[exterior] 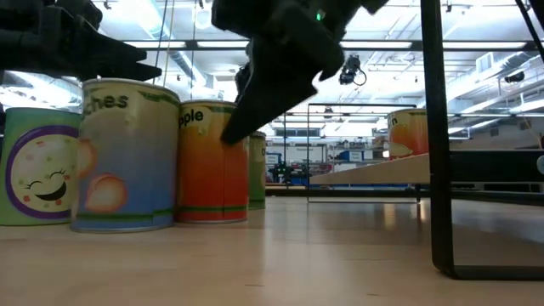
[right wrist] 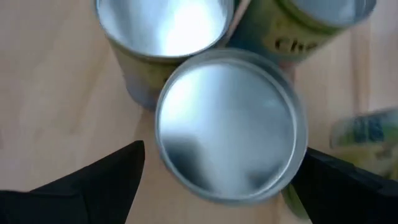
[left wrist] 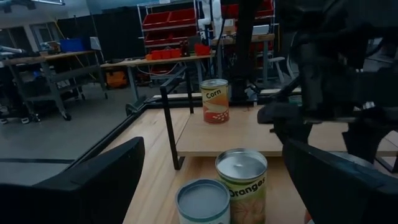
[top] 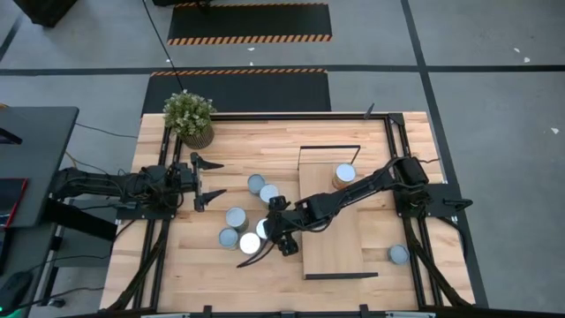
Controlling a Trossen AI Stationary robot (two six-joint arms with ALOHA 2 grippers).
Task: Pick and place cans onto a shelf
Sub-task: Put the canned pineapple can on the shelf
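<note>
From above, the table carries a cluster of cans near its middle, just off the shelf's long left edge: two farther back, two toward the left, and two bright-topped cans toward the front. The shelf lies lengthwise on the right half of the table, with one can standing near its far end. Another can sits on the table by the front right corner, beyond the shelf. A potted plant stands at the far left corner. The right gripper reaches across the shelf and hangs over the front of the cluster, beside the bright-topped cans. The left gripper waits at the left side, fingers spread wide.

At table height, three cans stand side by side: one with a smiling face, one blue-sided, one orange-sided. A dark gripper hangs above the orange one. The can on the shelf shows far right.

The left wrist camera sees a can marked Oranges, a lower one beside it, and the Corn can on the shelf board.

The right wrist camera looks straight down on a silver can top lying between its two dark fingers, which stand wide on either side, not touching it.
</note>
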